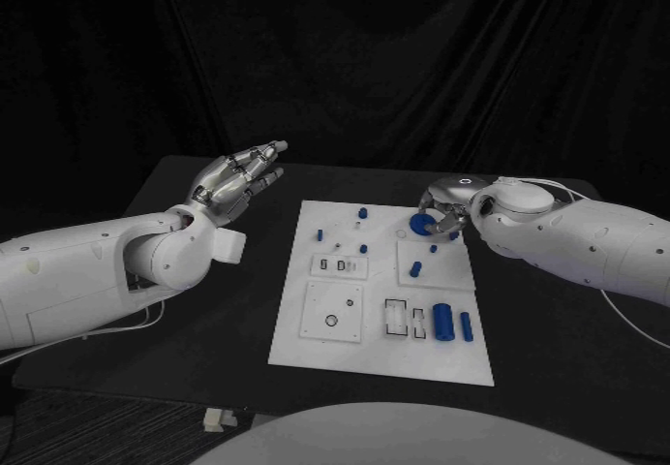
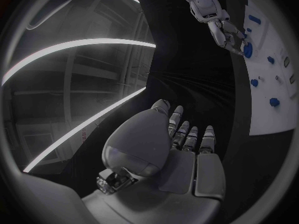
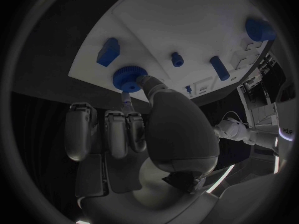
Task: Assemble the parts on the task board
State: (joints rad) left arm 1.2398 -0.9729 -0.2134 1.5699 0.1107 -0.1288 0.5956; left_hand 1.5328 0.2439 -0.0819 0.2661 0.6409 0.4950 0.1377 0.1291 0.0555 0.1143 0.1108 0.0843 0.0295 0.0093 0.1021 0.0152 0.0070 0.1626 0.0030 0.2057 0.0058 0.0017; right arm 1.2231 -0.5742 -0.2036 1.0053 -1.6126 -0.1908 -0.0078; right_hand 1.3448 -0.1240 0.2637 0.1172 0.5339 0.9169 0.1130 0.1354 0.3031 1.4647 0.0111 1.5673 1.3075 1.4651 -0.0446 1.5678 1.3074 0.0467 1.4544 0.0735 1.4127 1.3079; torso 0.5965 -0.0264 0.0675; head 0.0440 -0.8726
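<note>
Fingers of the right hand (image 1: pixel 444 215) close around a round blue knob (image 1: pixel 419 225) at the far right part of the white task board (image 1: pixel 335 334) in the head view, thumb and a fingertip pinching its ridged rim. Across the table, the left hand (image 1: pixel 237 179) hovers off the board's left side, fingers straight and lying close together, holding nothing. Two blue cylinders (image 1: pixel 444 321) lie near the board's front edge, long axes running front to back.

From the left wrist view, that idle hand (image 2: pixel 177 139) shows its fingers extended side by side, while the distant right hand (image 2: pixel 227 32) meets the knob (image 2: pixel 248 50) at the board's edge.

Seen from the right wrist view, the knob (image 3: pixel 129 78) sits flat-face up just inside the board (image 3: pixel 187 25) rim, its short axis apparently upright; whether it is seated cannot be told. Judging by the narrow pinch, the knob could slip or tilt if lifted or turned, jamming at its seat or rolling off the nearby edge.
</note>
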